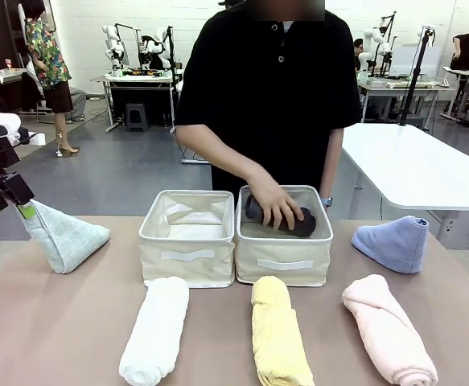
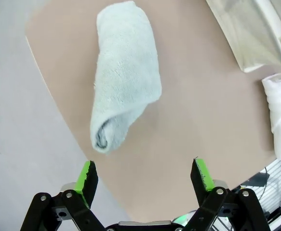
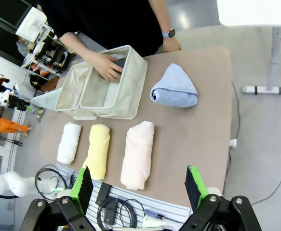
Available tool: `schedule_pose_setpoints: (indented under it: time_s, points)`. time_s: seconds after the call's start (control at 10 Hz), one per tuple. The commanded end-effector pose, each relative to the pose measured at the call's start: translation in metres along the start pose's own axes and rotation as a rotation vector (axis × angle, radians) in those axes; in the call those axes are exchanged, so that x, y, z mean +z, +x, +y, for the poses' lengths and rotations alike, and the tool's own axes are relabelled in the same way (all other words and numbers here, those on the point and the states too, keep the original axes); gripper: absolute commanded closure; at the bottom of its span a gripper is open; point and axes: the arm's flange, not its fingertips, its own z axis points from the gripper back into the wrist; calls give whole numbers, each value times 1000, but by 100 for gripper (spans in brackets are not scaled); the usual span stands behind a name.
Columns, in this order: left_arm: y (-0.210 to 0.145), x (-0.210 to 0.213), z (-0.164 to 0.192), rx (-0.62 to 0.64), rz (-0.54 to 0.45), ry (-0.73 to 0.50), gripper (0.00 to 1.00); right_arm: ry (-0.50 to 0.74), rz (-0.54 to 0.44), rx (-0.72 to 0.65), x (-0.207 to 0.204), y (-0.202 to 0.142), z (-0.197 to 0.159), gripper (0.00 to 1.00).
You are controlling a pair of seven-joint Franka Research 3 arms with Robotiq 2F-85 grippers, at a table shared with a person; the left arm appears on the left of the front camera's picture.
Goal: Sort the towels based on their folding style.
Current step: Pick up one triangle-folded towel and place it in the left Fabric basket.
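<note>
The mint green cone-folded towel (image 1: 65,235) (image 2: 123,82) lies at the table's left edge. My left gripper (image 1: 21,205) (image 2: 145,178) hovers open just above and to the left of it, holding nothing. A person's hand (image 1: 276,205) rests on the dark grey rolled towel (image 1: 298,223) inside the right basket (image 1: 285,261). Along the near edge lie the white roll (image 1: 155,330), the yellow roll (image 1: 278,334) and the pale pink roll (image 1: 387,338). The light blue cone towel (image 1: 395,241) (image 3: 174,91) sits at the right. My right gripper (image 3: 138,185) is open and empty, high above the table's right side.
The left cream basket (image 1: 187,245) stands beside the right one with nothing visible in it. The person stands at the far side of the table. Cables and tools (image 3: 116,209) lie on the robot's side of the table edge. Bare tabletop (image 1: 57,322) lies at the near left.
</note>
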Motion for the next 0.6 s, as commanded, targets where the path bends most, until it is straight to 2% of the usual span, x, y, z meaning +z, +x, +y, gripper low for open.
schedule_pose_setpoints:
  time_s: [0.0, 0.5]
  points:
    - [1, -16, -1, -8, -16, 41, 0, 23, -8, 14, -2, 0, 1, 0]
    - [27, -35, 4, -30, -58, 110, 0, 23, -8, 14, -2, 0, 1, 0]
